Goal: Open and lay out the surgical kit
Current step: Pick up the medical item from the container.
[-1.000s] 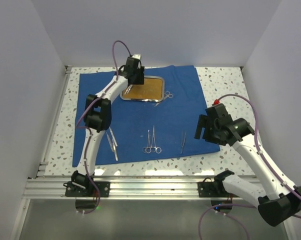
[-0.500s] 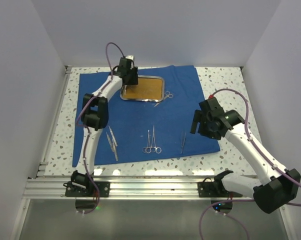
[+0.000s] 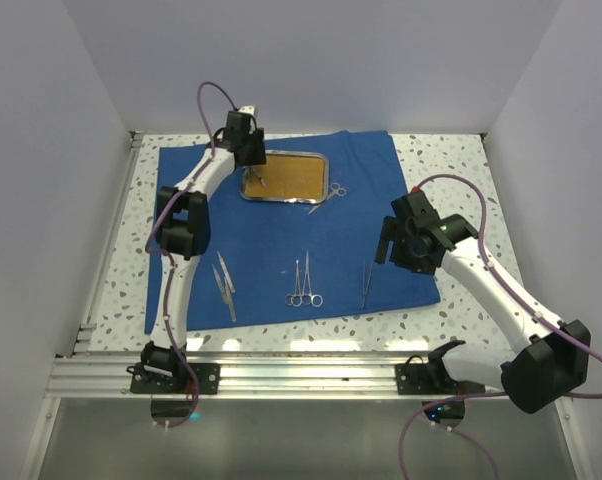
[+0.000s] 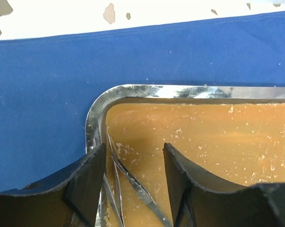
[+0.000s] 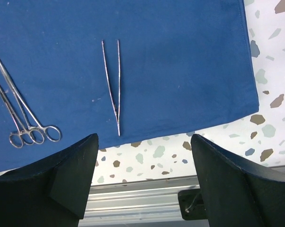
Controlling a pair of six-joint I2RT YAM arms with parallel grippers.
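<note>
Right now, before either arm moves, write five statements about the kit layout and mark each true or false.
1. The tray lies on the blue cloth. True.
2. The tray is empty. False: thin silvery instruments lie in its left end, under the left tool.
3. The tweezers lie on the cloth below the right tool. True.
4. The right tool holds the clamps. False: it is open and empty; both clamps lie on the cloth.
5. The scissors lie inside the tray. False: they lie on the cloth beside its right end.
</note>
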